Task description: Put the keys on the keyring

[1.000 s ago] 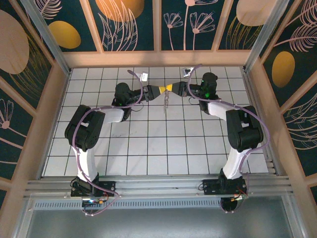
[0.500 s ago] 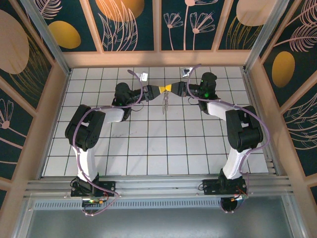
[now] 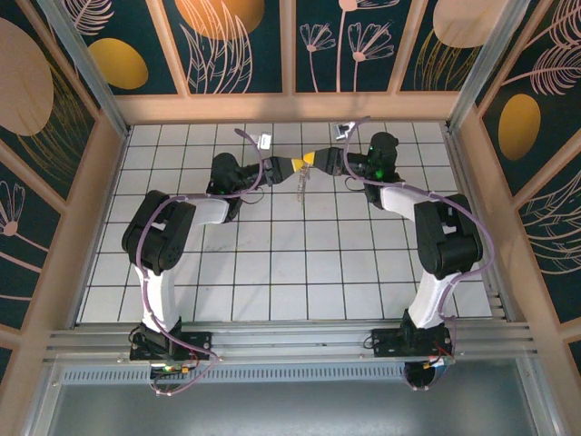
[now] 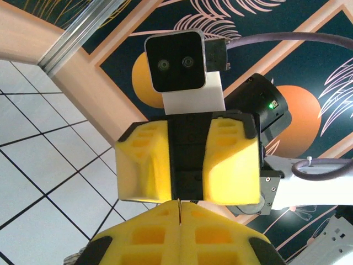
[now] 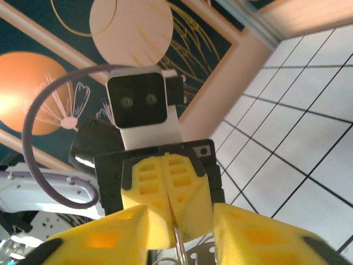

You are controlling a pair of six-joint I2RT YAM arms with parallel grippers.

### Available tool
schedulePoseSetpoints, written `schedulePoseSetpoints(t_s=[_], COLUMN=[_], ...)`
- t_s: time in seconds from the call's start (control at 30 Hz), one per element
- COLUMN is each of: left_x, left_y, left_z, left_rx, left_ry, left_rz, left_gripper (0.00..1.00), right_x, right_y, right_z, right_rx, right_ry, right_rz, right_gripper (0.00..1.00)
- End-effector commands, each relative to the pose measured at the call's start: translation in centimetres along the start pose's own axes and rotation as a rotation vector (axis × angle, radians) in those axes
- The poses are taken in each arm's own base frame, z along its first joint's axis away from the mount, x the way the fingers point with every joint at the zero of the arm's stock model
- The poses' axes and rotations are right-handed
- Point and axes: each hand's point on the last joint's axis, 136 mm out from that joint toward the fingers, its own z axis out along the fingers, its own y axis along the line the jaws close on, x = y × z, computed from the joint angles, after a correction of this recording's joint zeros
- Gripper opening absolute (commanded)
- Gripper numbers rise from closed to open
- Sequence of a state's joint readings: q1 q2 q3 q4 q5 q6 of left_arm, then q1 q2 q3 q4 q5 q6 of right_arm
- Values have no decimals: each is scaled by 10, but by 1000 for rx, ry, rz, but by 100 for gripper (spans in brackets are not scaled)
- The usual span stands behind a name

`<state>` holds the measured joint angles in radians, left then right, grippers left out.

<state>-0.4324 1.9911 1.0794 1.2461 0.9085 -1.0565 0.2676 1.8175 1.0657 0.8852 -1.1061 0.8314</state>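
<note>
The left tool (image 3: 298,164) and right tool (image 3: 314,160) met tip to tip above the desk (image 3: 272,263), close to its far edge and about midway along it. In the left wrist view, the left tool's yellow fingers (image 4: 149,237) were pressed together with only a thin seam between them. The right wrist view showed a thin wire of the keyring (image 5: 177,244) emerging from between those closed tips, so the left tool was gripping the keyring. The right tool's fingers (image 5: 259,237) stood apart on either side of the left tool's tips, jaws parted and holding nothing. The overhead view showed the keyring hanging just below the meeting point of the two tools. Whether its lower end touched the desk could not be told. A grey metal piece (image 5: 199,257) with small holes hung beside the wire at the bottom edge of the right wrist view. It was cut off by the edge of that view and could not be identified as a key. Both arms reached inward from their bases at the near edge.
</note>
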Motion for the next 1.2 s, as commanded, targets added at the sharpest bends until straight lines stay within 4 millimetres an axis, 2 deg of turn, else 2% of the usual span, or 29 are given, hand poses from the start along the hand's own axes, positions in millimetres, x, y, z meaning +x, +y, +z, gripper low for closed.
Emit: schedulePoseSetpoints(t_s=[0.0,0.13,0.4,0.63,1.17], left_x=[-8,-11,-13,-12,-9], left_y=[-17,-19,-24,-26,-28], left_z=[1,-1,-2,0,3], left_rx=[56,56,83,94,119], left_ry=[-33,-51,-68,-62,-49], left_rz=[50,48,36,33,24], left_gripper=[0,0,0,0,0], right_x=[-28,-21,11,25,32], right_y=[22,26,23,25,30], right_z=[-28,-42,-44,-29,-4], right_rx=[11,36,53,-6,-118], right_ry=[-135,-185,-175,-140,-79], right_rz=[-82,-94,-175,-249,-316], right_gripper=[40,42,47,47,45])
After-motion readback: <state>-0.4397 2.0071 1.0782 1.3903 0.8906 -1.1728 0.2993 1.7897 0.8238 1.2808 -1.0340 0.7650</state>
